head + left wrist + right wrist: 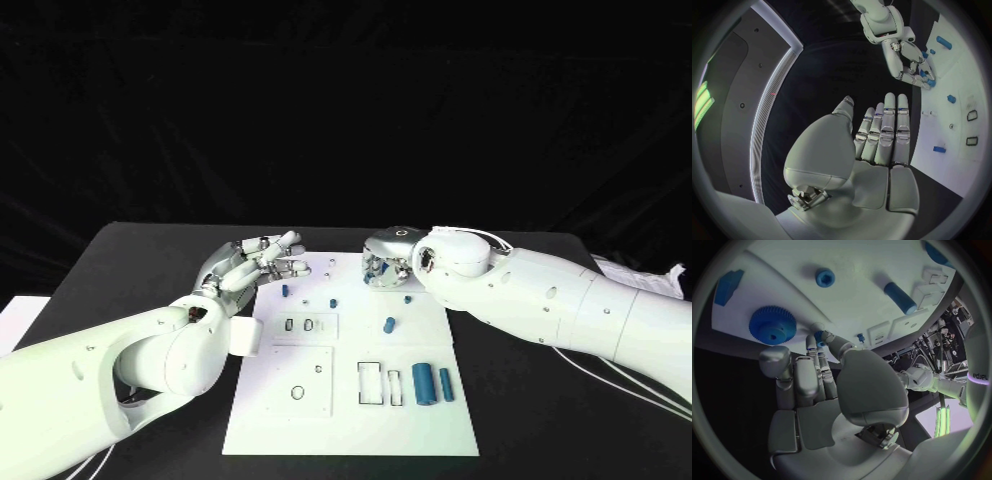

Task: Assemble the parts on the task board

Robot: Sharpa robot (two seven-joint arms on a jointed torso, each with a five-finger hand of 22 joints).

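The white task board (346, 430) lies mid-table. My left hand (260, 262) hovers over its far left corner, fingers (887, 125) straight and apart, holding nothing. My right hand (387, 268) reaches down onto the board's far edge. In the right wrist view its thumb and a finger (811, 347) pinch a small blue part (820, 335) beside a blue gear (773, 325). The left wrist view shows the right hand (907, 62) curled over the same spot. Two blue cylinders (423, 384) lie near the board's right edge. Small blue pieces (286, 291) (389, 324) lie farther up the board.
Empty slots (371, 382) and ring marks (297, 393) sit in the board's near half. A blue knob (824, 277), a blue cylinder (899, 296) and a blue block (728, 286) lie beyond the gear. White sheets (635, 272) lie at the table's right edge.
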